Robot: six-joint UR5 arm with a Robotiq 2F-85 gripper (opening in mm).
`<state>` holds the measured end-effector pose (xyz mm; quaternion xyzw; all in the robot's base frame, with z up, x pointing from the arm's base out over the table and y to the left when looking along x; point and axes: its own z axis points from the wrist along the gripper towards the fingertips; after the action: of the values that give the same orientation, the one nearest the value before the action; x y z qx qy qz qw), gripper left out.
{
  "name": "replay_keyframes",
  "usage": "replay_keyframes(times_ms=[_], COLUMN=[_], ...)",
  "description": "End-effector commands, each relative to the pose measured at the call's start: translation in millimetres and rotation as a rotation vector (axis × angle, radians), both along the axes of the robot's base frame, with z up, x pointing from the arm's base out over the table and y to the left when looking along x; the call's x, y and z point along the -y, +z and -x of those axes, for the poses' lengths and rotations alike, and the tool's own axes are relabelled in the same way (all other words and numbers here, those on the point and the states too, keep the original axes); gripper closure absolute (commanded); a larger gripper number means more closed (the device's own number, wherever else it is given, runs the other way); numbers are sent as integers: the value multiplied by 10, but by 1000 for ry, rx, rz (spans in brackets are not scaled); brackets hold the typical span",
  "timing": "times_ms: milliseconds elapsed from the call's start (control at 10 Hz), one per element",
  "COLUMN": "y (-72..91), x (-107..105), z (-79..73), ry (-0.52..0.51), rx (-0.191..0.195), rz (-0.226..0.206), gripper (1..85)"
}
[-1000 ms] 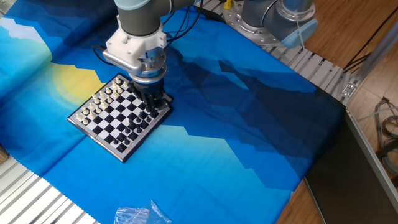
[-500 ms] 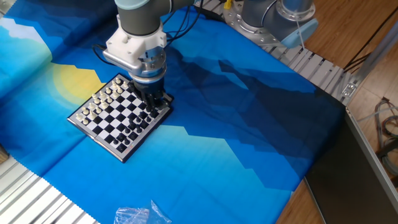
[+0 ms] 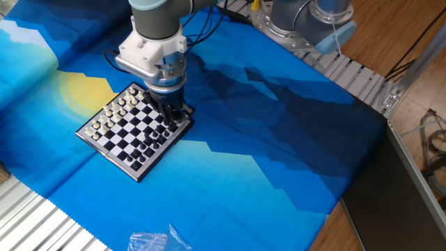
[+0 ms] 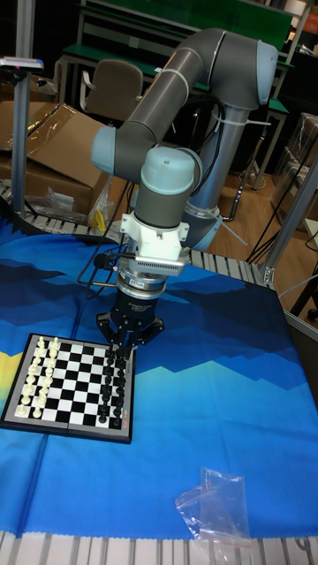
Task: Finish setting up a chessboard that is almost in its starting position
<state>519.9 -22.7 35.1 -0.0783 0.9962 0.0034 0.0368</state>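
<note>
Nearest the camera, well in front of the chessboard (image 4: 71,387), a crumpled clear plastic bag (image 4: 216,512) is lying on the blue cloth (image 4: 203,424) that is covering the counter, probably the pouch the pieces came in, set aside out of the working area. The chessboard itself is sitting flat on the cloth toward the left of the counter, its silvery rim framing the checks; the white pieces (image 4: 40,380) are lining its far-left edge in two rows and the black pieces (image 4: 113,388) are standing along the opposite edge, so the setup is looking nearly complete. Right over the black side of the chessboard, the gripper (image 4: 121,351) is hanging straight down with its fingers lowered among the black pieces at the back corner, a vertical approach that is likely keeping it from knocking the neighbouring pieces. The fingers are looking drawn close together, but whether they are pinching a piece I cannot tell, since the dark fingers are blending with the dark pieces. Beyond the chessboard, the grey arm (image 4: 185,106) is arching up and back toward its base past the counter's far edge
</note>
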Motion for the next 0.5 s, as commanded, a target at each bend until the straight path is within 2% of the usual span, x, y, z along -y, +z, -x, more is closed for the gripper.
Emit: replay_keyframes(times_ms=[0, 400], y=[22, 45], x=[-7, 1], z=[-10, -13], ry=[-7, -7], rx=[5, 10], rz=[-9, -7], gripper=[650, 650])
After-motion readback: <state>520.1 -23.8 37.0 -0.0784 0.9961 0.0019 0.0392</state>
